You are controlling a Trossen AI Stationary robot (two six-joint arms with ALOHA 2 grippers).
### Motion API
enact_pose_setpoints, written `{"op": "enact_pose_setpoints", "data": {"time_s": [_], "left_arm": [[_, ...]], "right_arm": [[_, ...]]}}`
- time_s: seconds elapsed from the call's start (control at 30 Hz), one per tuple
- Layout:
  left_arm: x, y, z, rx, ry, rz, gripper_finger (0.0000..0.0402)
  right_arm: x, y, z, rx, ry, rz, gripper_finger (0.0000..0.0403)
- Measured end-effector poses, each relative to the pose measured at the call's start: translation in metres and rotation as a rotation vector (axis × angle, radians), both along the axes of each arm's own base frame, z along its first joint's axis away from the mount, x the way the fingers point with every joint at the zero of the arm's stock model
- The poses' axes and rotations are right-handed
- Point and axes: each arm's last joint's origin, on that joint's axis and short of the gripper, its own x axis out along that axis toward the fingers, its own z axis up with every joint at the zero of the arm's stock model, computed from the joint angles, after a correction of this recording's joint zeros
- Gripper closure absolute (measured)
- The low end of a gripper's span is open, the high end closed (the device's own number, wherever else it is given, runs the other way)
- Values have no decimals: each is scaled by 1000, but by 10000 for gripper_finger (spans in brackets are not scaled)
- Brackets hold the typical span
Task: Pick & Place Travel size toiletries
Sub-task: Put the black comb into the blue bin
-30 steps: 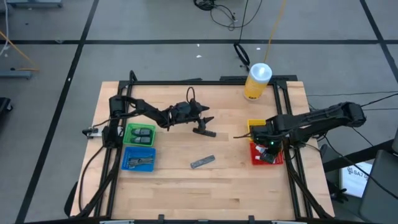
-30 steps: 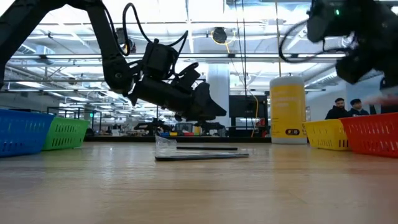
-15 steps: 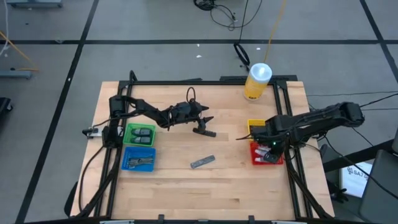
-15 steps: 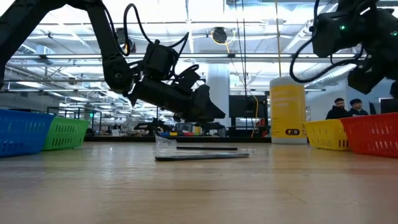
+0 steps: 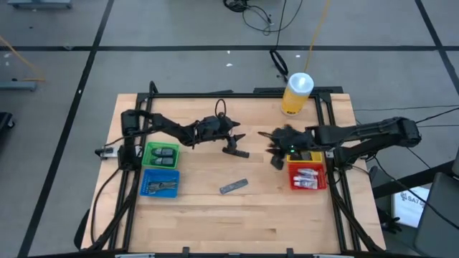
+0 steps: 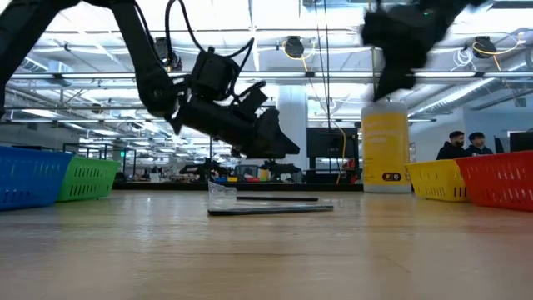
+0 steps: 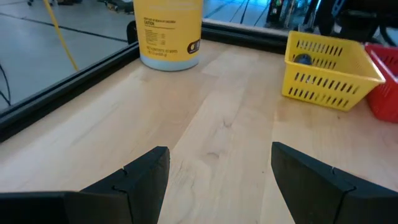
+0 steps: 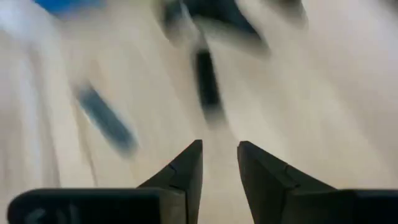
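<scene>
- Lower centre of the high view: grey slim stick (image 5: 234, 186) lying flat on bare wooden table (image 5: 215, 222), apart from every bin; in the low view it shows as a thin dark strip (image 6: 271, 209) at mid-frame
- Lower left: blue bin (image 5: 160, 182) holds grey slim items, number cannot be told; green bin (image 5: 161, 155) touching it above holds two dark flat packets side by side
- Right of centre: red bin (image 5: 307, 176) holds white-and-blue tubes lying across its floor; yellow bin (image 5: 295, 147) directly above it, largely hidden under the right arm in the high view; left wrist view shows one small dark blue item inside the yellow bin (image 7: 329, 74)
- Centre: dark flat packet (image 5: 237, 151) on the table, just below the left gripper (image 5: 235, 137); jaws spread wide, nothing between them
- Right gripper (image 5: 276, 147) at the left edge of the yellow bin, over bare wood; jaws a narrow gap apart in its wrist view, nothing held; that view is blurred
- Upper right: big yellow bottle (image 5: 296, 94), white cap, upright at the table's far edge
</scene>
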Motion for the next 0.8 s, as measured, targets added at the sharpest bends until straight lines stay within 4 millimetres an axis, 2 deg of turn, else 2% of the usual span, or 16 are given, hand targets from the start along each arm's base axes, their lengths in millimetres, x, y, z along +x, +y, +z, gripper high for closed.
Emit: {"op": "enact_pose_setpoints", "data": {"time_s": [0.07,0.2,0.33,0.47,0.6,0.7,0.8], "left_arm": [[-3,-1,8,20,42,-3,124],[-15,-4,26,64,195,74,124],[-39,-12,42,50,426,80,124],[-53,-32,44,-39,566,-85,140],[-53,-55,26,-74,582,-214,200],[-52,-63,14,-47,581,-219,267],[-44,-65,10,-22,536,-174,341]], "right_arm": [[15,-2,-7,-116,-185,83,311],[32,-14,-40,-283,-422,209,305],[38,-32,-78,-345,-478,246,279],[50,-46,-109,-328,-444,275,243],[68,-49,-130,-350,-419,330,203],[74,-47,-143,-384,-362,364,181],[74,-44,-154,-407,-314,380,171]]}}
